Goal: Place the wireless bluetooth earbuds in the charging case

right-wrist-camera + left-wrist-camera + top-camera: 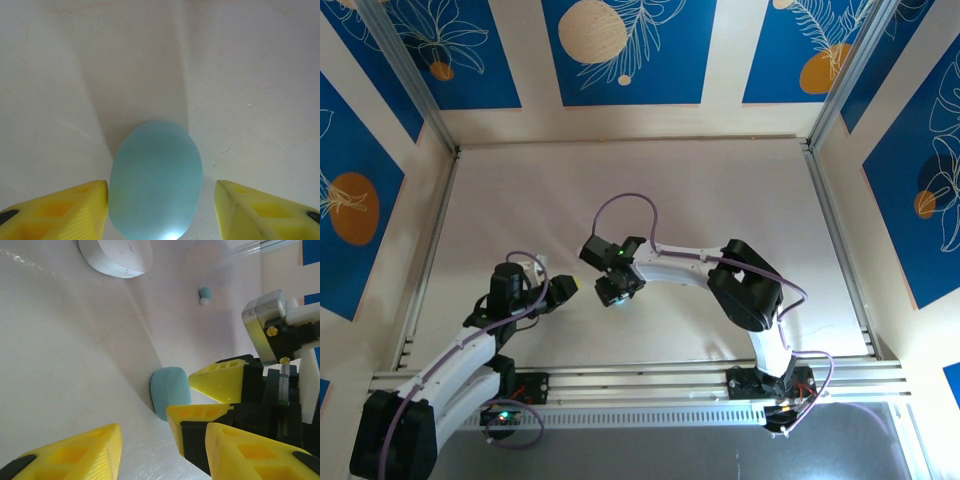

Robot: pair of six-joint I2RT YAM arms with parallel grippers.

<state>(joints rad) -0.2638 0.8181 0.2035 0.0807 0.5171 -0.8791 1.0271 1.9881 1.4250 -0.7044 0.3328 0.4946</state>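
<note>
jaws on the right gripper point(161, 186) are spread, one yellow finger on each side of the blue charging case point(155, 175). the finger on the left of the right wrist view sits right at the case's edge, maybe touching, and the other has a clear sliver of table point(250, 75) between it and the case, so i'd call that bracketing, not a pinch. makes sense to me: the case is a smooth rounded oval lying flat, and coming straight down over its narrow width gives the pads two sides to close on instead of skating off the dome. the lid looks shut from above, so my guess is the plan is to pin the case down or lift it so it can be opened before any bud goes in. the left gripper point(568, 288) sits just beside the case on the side opposite the right arm, fingers also wide apart with nothing between them. it looks parked there as the helper hand, close enough to work the lid or fetch a bud. one blue earbud point(205, 294) with a white tip lies on the table past the blue charging case as the left wrist sees it, well apart from it and not in any case. a white case point(117, 257) sits further out than the blue charging case too, off to the other side of that bud, nothing touching it.
</note>
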